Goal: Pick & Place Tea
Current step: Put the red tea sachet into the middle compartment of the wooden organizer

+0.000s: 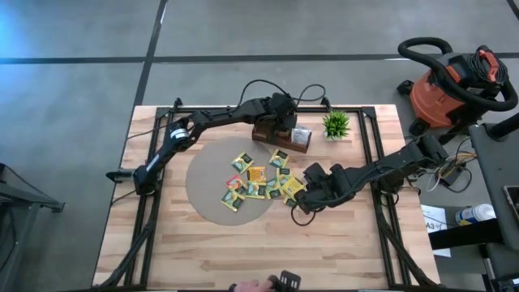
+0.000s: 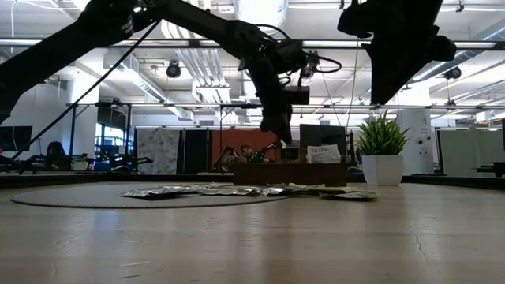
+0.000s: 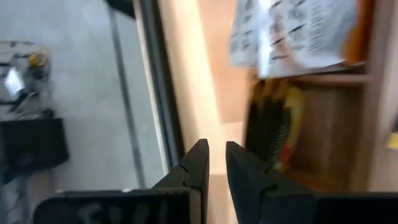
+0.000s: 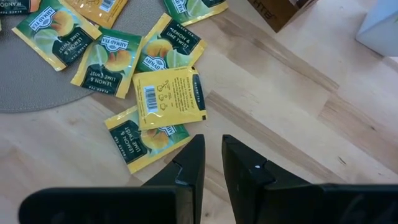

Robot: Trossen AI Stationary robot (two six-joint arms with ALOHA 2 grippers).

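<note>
Two grippers (image 1: pixel 284 122) (image 1: pixel 298 212) — eleven-odd loose sachets (image 1: pixel 258 182)

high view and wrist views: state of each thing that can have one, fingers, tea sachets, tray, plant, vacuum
left gripper: over the tray, fingers slightly apart, empty
right gripper: above the wood by the pile's edge, fingers slightly apart, empty
small flat square paper tea sachets: loose, lying flat, overlapping on the round mat
brown wooden compartment tray: holds sachets
small green potted plant: upright
orange shop vacuum: on the floor

Grey floor (image 1: pixel 73 32); orange shop vacuum (image 1: pixel 442 89)
</note>
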